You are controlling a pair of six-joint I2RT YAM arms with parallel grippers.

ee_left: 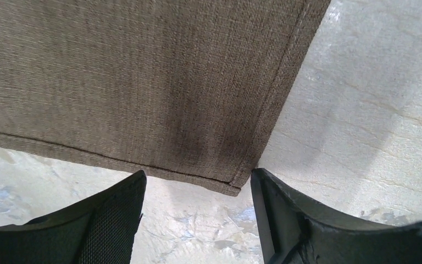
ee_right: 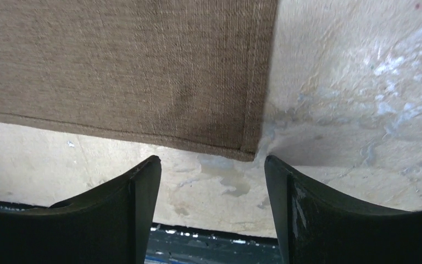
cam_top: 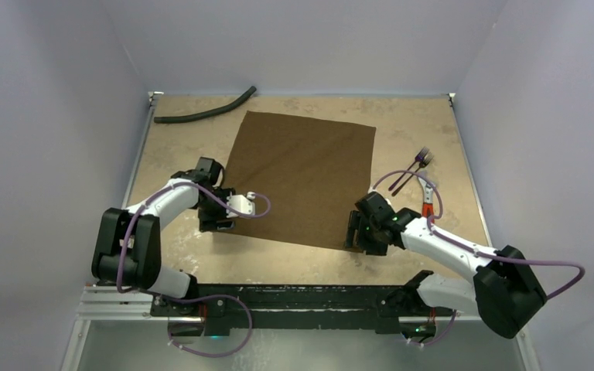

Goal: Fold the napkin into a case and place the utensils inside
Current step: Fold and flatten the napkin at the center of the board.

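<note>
Left gripper (ee_left: 198, 171) is hovering wide, empty, at napkin's (cam_top: 302, 178) 8 o'clock corner; right gripper (ee_right: 211, 158) likewise at 5 o'clock.

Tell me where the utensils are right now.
In the top view the utensils lie on the right side of the table, just off the right edge of the napkin and a little beyond the right pincer.
</note>
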